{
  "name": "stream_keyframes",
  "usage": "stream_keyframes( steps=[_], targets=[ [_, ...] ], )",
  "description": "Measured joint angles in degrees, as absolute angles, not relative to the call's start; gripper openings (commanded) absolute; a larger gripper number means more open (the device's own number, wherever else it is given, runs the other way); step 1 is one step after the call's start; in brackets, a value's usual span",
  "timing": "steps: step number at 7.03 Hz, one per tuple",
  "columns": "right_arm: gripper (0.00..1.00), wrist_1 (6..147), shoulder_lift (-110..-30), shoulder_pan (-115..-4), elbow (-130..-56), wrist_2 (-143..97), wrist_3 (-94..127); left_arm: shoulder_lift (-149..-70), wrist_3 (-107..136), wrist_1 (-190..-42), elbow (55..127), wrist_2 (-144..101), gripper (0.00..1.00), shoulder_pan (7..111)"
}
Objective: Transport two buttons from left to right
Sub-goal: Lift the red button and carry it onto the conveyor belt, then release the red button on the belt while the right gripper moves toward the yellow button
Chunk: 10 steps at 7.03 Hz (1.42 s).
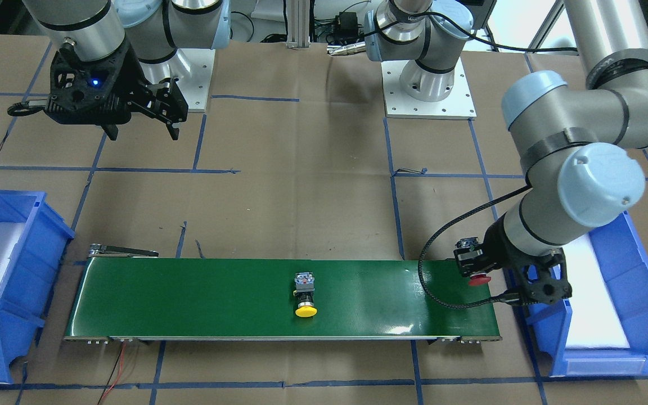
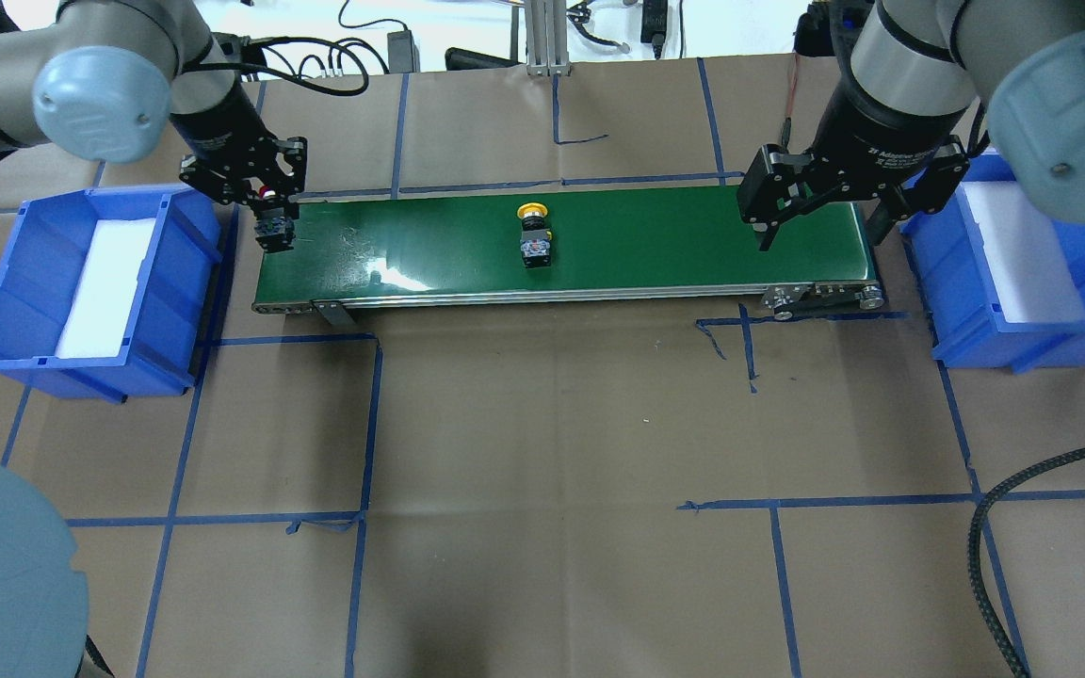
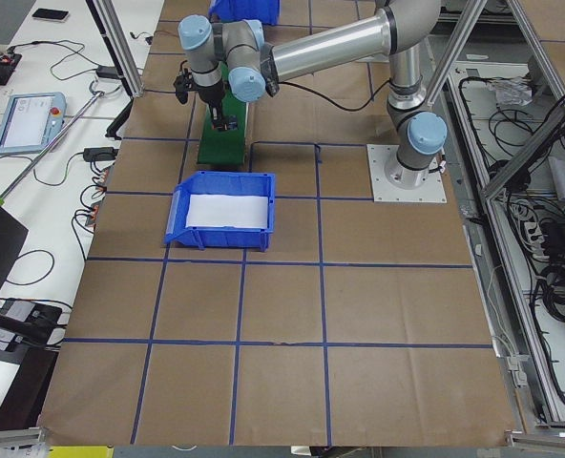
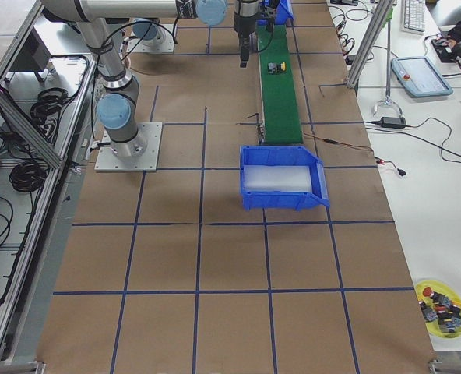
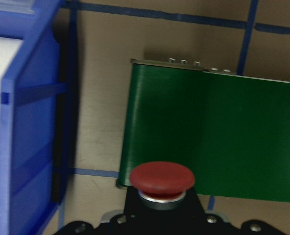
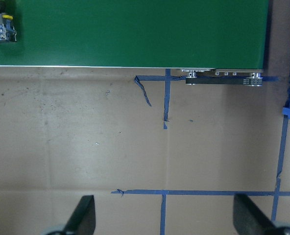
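Left hand (image 2: 271, 218) grips red-capped black push-button (image 5: 162, 178) at left end of green conveyor belt (image 2: 674, 240). Yellow-capped black push-button (image 2: 535, 237) sits mid-belt; right hand (image 2: 820, 221) open, empty. Neither delivered right yet.

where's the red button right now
In the overhead view the red button is at the far left, gripped in the left pincer over the left end of the green conveyor belt, beside the left blue bin.

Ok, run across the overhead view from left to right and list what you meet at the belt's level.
left blue bin → left gripper, shut on the red button → yellow button → right gripper, open → right blue bin
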State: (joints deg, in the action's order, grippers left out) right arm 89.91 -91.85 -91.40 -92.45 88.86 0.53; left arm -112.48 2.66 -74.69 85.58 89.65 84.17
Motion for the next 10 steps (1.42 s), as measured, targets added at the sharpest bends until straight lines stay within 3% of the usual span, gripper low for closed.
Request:
stream_keyframes(
  steps=[3,8,9,10],
  targets=[
    [1.00,89.91,-91.79,-91.40,-92.52,88.86,0.53,-113.86,3.85,-60.82,92.68,89.85,0.06,85.22],
    [1.00,92.95,-90.86,-91.26,-92.72,89.03,0.53,-117.53,2.15,-55.63,92.47,91.32,0.13,85.19],
    [1.00,93.86,-90.69,-91.24,-92.72,89.09,0.53,-117.50,2.08,-55.11,92.22,91.49,0.54,85.18],
    [1.00,95.08,-90.43,-91.24,-92.72,89.11,0.55,-117.47,2.30,-54.93,92.12,91.44,0.88,85.18]
  ],
)
